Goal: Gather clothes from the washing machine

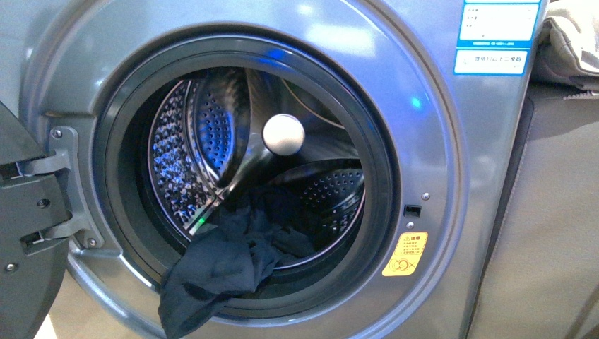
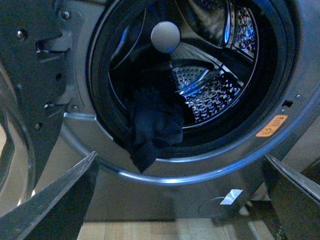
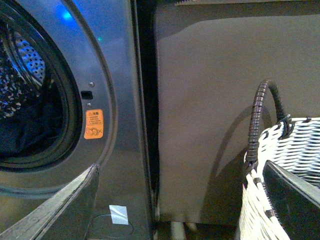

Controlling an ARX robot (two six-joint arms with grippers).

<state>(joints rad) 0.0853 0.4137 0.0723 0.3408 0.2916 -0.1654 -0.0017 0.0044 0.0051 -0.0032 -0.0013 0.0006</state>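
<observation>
Door (image 1: 21,212) swung wide to the left, and there are the clothes (image 1: 219,272) — a dark navy bundle slumped over the near lower-left lip of the washing machine (image 1: 438,141). One fold hangs outside the opening, and the rest trails back onto the floor of the drum (image 1: 180,141).

The left gripper (image 2: 180,155) faces the opening from out front, jaws spread wide, nothing between them. The right gripper (image 3: 180,164) is over by the machine's right edge, jaws likewise spread and empty, with the woven basket (image 3: 287,150) in its sights past a grey panel.

The step in hand, I'd say, is the reach and grab. Best bet is to bring the left one in on the thick bunched part resting on the lip, not the thin dangling corner, which could slip free. Close on a good fold, then draw it up and out towards the near side — that way the trailing cloth should clear the dark seal rather than drag on it.
</observation>
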